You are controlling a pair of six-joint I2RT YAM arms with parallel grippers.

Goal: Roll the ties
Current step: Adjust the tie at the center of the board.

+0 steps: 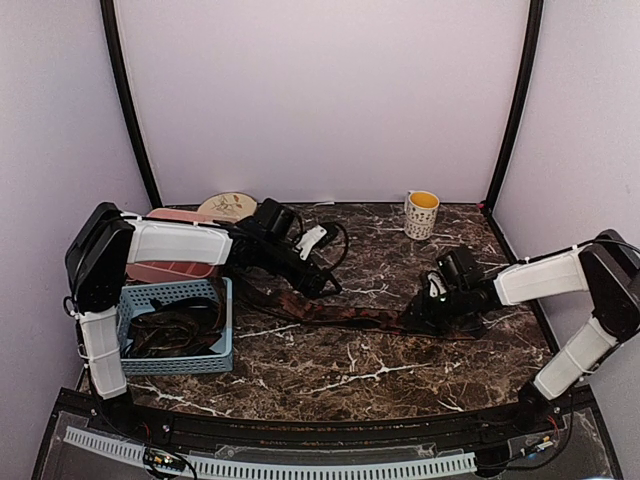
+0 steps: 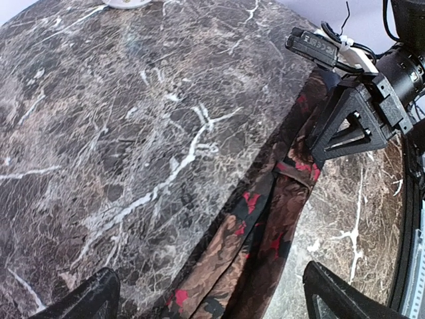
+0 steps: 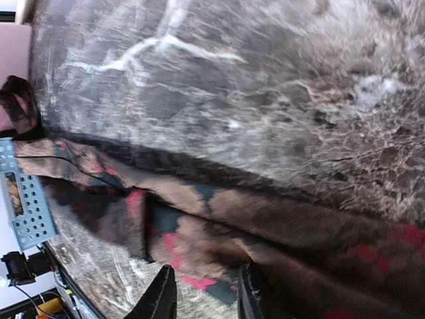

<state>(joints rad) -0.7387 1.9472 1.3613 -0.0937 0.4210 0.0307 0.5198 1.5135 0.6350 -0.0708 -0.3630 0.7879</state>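
Across the middle of the marbled desk [image 1: 330,385] a reddish-brown patterned tie [image 1: 345,318] lies stretched out, partly folded along its length; the left pincer [image 2: 211,282] hangs over its left stretch with jaws spread wide, holding nothing; the right pincer [image 3: 207,282] sits down on the right end, jaws a narrow gap apart with fabric beneath, and whether it pinches the tie I cannot tell; more dark ties [image 1: 170,332] lie heaped in the blue basket [image 1: 226,335] at the left
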